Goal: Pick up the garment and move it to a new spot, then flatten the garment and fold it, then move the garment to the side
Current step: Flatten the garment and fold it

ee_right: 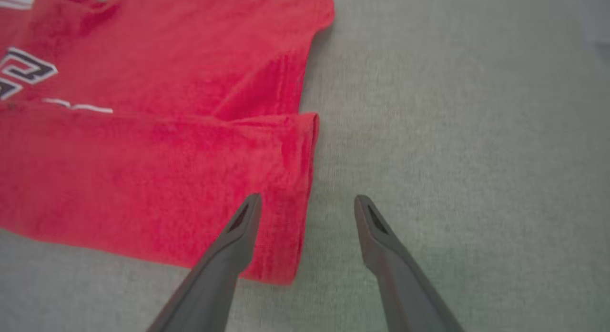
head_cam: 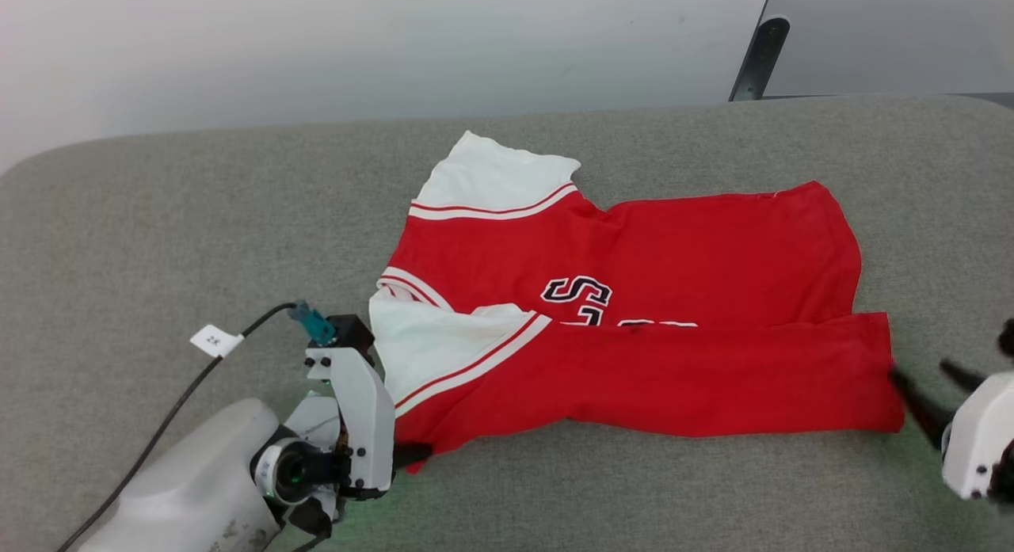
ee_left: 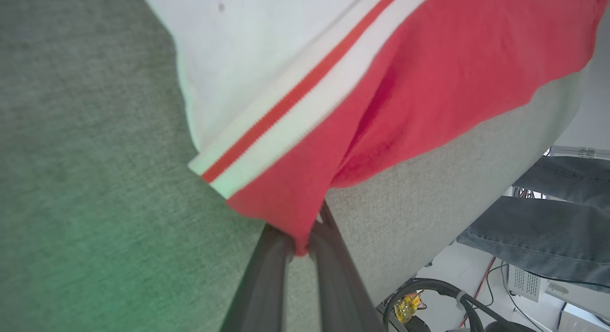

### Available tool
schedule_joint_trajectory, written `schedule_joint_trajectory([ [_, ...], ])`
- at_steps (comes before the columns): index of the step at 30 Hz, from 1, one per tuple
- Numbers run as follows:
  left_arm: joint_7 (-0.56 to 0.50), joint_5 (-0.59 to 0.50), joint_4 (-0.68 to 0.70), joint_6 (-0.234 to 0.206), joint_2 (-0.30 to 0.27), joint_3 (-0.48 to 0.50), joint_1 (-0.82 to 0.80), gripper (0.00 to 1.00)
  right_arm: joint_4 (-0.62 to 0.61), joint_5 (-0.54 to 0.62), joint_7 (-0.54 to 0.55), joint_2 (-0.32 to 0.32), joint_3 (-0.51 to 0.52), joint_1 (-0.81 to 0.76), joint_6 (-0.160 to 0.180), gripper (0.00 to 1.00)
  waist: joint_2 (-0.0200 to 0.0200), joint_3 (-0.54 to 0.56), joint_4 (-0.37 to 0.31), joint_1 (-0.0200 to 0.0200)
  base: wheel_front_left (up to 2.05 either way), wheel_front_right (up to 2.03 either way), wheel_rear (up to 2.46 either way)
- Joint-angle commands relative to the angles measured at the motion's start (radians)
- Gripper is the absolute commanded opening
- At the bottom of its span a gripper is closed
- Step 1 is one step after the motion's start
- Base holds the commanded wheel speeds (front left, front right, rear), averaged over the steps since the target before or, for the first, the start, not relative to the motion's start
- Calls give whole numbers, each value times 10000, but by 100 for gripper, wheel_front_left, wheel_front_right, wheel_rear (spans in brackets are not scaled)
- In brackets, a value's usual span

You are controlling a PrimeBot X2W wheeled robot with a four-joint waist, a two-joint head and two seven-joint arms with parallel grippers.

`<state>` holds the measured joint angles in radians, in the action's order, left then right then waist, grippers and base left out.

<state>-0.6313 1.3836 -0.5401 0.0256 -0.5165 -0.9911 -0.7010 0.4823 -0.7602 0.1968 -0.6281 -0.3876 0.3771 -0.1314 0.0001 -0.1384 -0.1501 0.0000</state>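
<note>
1. Grey fabric-covered table (head_cam: 158,219), wide, shirt is the only loose thing on it.
2. Red jersey shirt (head_cam: 673,251) lies mid-table, sleeves to the robot's left, hem to its right. Near long edge is folded up over the chest and hides the lower half of the black print (head_cam: 577,291).
3. Looks moved and flattened, with one lengthwise fold in. Likely left: more folds, then the shift to the side.
4. Left gripper (ee_left: 300,236) is low at the table, clamped on the shirt's near-left red corner, just below the white sleeve (head_cam: 428,338).
5. Right gripper (ee_right: 307,203) is spread wide at the near-right hem corner, one finger over red cloth, the other over bare table, nothing held.
6. Jeans-clad legs (ee_left: 538,227) beyond the table edge.
7. White tag (head_cam: 214,342) on the left arm's cable (head_cam: 182,394).
</note>
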Motion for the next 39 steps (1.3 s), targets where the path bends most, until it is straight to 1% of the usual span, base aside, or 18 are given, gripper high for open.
schedule_joint_trajectory([
  [1,12,31,-68,52,62,-45,107,0,-131,-122,338,-161,-158,-72,14,100,-1,-13,11,0,0,0,0],
  [3,45,-10,-78,112,72,-65,98,0,-367,-264,1085,-358,-474,-163,14,100,-1,-31,47,0,0,0,0],
  [6,68,-86,-73,189,85,-92,32,0,-575,-407,1776,-562,-618,-32,14,100,-1,-71,144,0,0,0,0],
  [9,118,-144,-49,211,126,-87,-63,0,-465,-196,2452,-699,-817,159,14,100,-1,-115,266,0,0,0,0],
  [11,153,-194,-41,247,181,-91,-127,0,-341,-128,2794,-625,-947,298,14,100,-1,-141,359,0,0,0,0],
  [16,214,-253,-111,285,332,-106,-250,0,254,-227,3239,-264,-1072,582,14,100,-1,-170,592,0,0,0,0],
  [17,240,-259,-130,313,363,-106,-252,0,336,-346,3391,-193,-1142,576,13,51,-1,-162,643,0,0,0,0],
  [18,270,-260,-152,340,387,-107,-242,0,354,-421,3526,-187,-1244,585,13,38,-1,-149,687,0,0,0,0],
  [19,294,-260,-168,355,393,-107,-226,0,361,-486,3573,-217,-1304,602,13,4,-1,-140,721,0,0,0,0],
  [20,328,-254,-178,363,393,-89,-205,0,389,-536,3566,-232,-1324,606,13,0,-1,-135,743,0,0,0,0],
  [27,704,-138,-128,516,346,24,176,0,608,-738,3483,-452,-1417,479,13,0,-1,130,813,0,0,0,0],
  [33,1050,-134,445,478,-53,53,782,0,652,-1130,3323,-630,-1266,108,13,0,-1,428,831,0,0,0,0],
  [35,1165,-146,761,410,-260,55,1031,0,609,-1304,3289,-758,-1209,-87,14,0,-1,501,861,0,0,0,0],
  [39,1438,-254,1563,87,-646,15,1597,0,461,-1433,3280,-968,-1193,-484,14,0,-1,588,900,0,0,0,0],
])
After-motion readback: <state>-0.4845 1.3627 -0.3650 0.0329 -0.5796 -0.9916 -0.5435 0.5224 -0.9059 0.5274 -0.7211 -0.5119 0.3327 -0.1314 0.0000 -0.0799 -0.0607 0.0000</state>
